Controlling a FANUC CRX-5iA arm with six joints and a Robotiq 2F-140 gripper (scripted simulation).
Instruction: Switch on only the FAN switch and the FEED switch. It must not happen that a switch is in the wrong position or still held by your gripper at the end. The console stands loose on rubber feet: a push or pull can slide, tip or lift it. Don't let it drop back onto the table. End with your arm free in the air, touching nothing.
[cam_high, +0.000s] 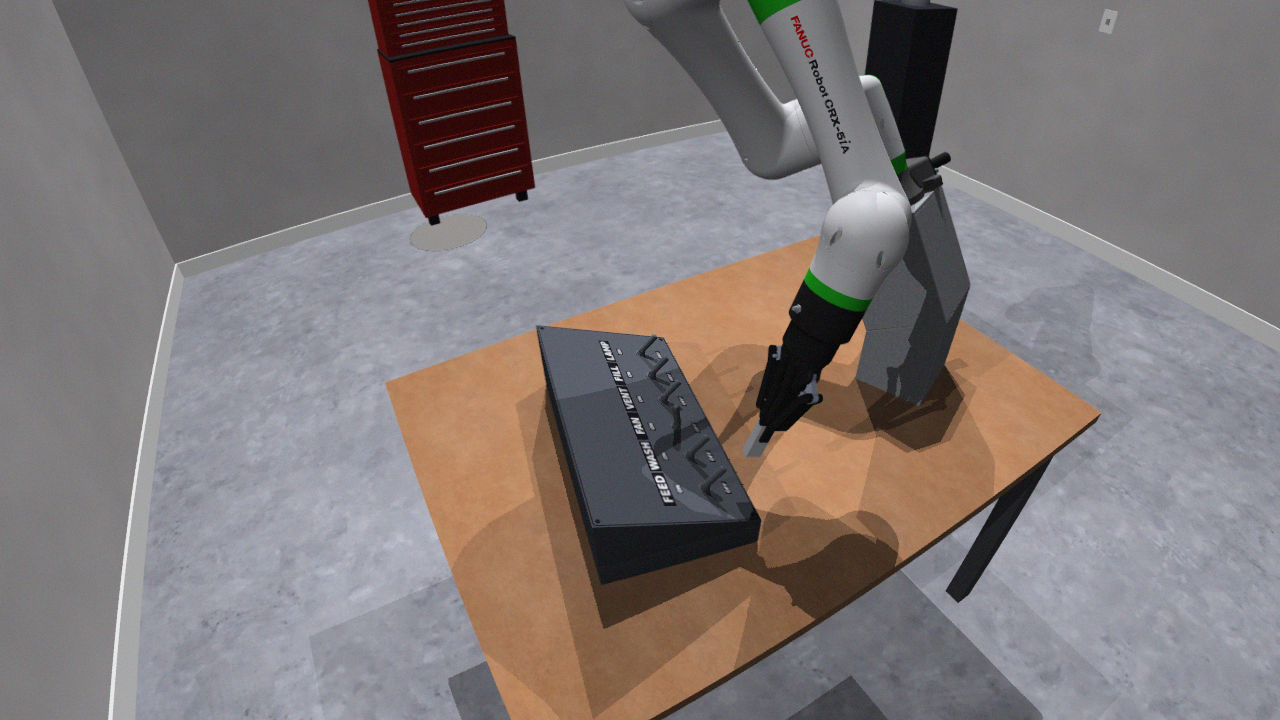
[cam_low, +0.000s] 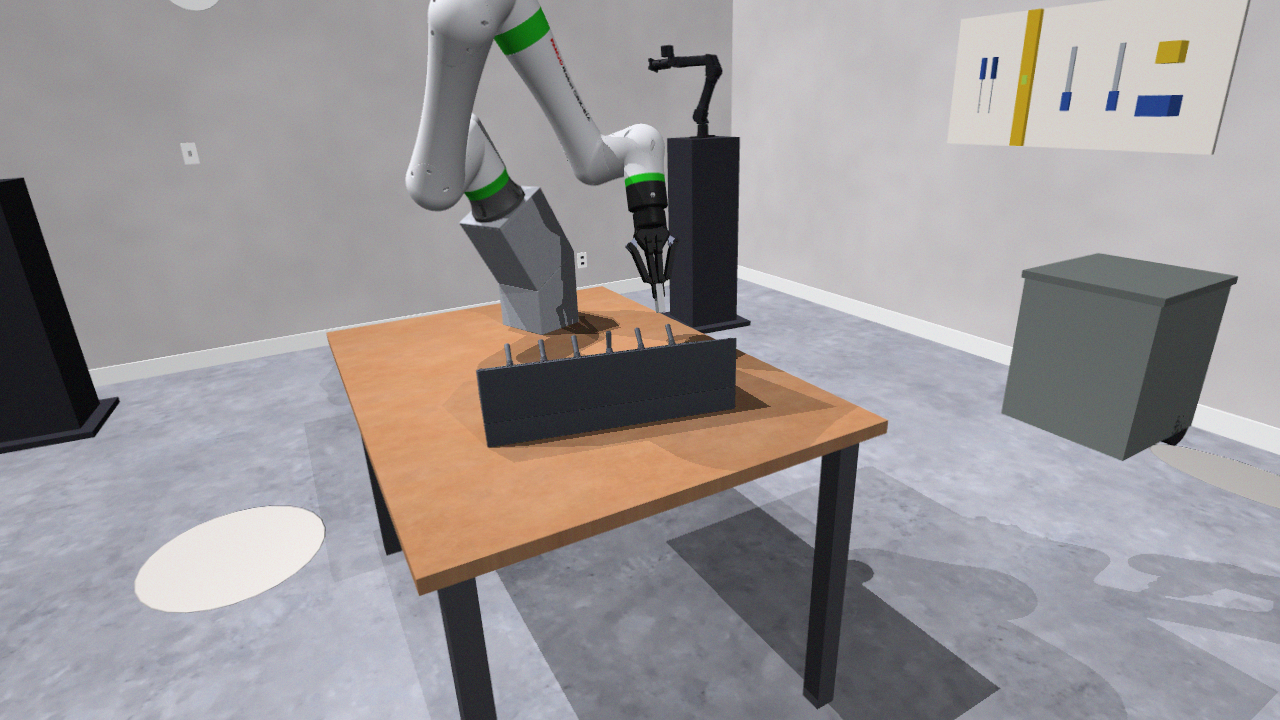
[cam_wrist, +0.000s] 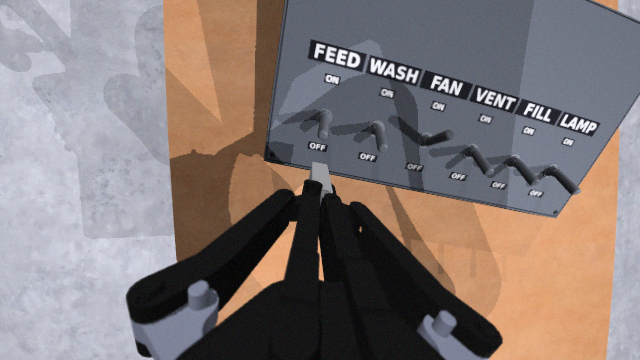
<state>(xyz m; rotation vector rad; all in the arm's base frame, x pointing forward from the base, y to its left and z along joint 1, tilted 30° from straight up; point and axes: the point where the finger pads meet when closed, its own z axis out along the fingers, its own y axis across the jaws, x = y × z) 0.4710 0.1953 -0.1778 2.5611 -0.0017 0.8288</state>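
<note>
Standing loose near the middle of the bench (cam_high: 895, 501), the console (cam_high: 590, 429) looked rigid but liable to slide or tip, so the FEED switch (cam_wrist: 324, 123) probably wanted a light nudge at the lever tip, not a grasp. The fingers were clenched on nothing, hovering just short of the console's front edge below FEED.

Console (cam_wrist: 450, 45) face carries white-on-black labels in a row: FEED, WASH, FAN, VENT, FILL, LAMP. Each switch has a small ON tag on the label side and an OFF tag on the other side. The white arm (cam_high: 819, 80) reads "FANUC Robot CRX-5iA".
</note>
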